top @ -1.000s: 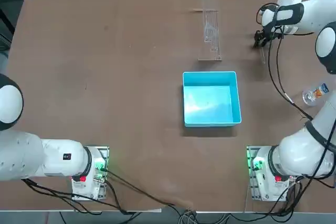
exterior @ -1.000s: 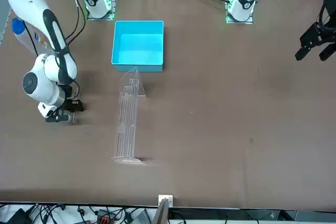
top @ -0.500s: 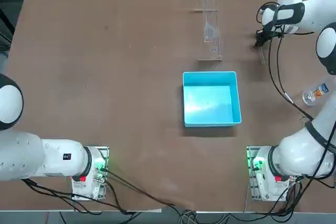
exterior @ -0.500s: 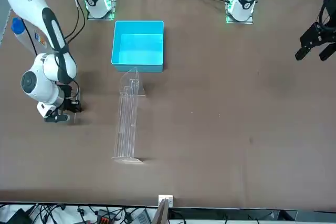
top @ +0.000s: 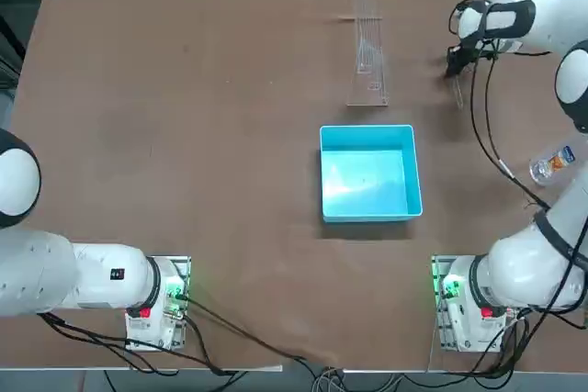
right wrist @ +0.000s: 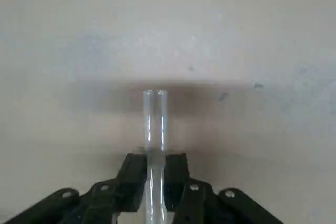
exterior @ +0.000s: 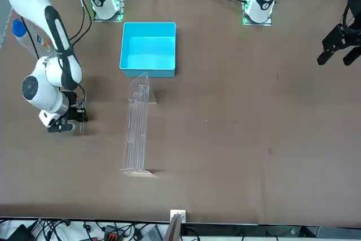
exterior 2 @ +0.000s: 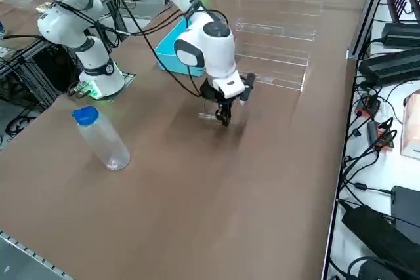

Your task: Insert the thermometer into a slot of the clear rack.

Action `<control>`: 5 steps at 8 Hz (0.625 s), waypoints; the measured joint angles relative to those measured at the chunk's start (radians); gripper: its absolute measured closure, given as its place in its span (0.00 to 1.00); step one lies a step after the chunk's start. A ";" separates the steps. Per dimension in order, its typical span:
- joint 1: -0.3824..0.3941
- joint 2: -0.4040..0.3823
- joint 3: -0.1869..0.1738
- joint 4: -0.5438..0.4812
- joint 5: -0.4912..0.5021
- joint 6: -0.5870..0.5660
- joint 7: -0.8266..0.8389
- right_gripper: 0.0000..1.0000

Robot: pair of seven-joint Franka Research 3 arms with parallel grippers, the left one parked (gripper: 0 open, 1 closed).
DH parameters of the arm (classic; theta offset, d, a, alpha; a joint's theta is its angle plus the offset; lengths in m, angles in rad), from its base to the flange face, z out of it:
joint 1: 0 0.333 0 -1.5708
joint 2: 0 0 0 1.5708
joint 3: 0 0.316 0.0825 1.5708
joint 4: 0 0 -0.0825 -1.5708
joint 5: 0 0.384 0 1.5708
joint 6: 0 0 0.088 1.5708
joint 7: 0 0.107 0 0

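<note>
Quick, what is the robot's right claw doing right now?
Right end effector: closed on the thermometer, low over the table, off to the side of the clear rack.

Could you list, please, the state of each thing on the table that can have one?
right gripper: low over the table, shut on the thermometer.
thermometer: held between the fingers, one end sticking out.
clear rack: standing on the table, no rod in its slots.
blue bin: open, nothing inside.
bottle: upright, blue cap on.

Overhead and facing front cameras both cover the table (top: 184, 135).
</note>
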 joint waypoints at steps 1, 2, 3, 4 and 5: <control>0.009 -0.029 0.001 0.019 0.006 -0.047 0.000 0.78; 0.025 -0.060 0.003 0.030 0.015 -0.073 0.018 0.78; 0.049 -0.088 0.006 0.035 0.016 -0.081 0.066 0.78; 0.092 -0.115 0.008 0.036 0.018 -0.083 0.141 0.78; 0.145 -0.137 0.010 0.038 0.018 -0.084 0.233 0.78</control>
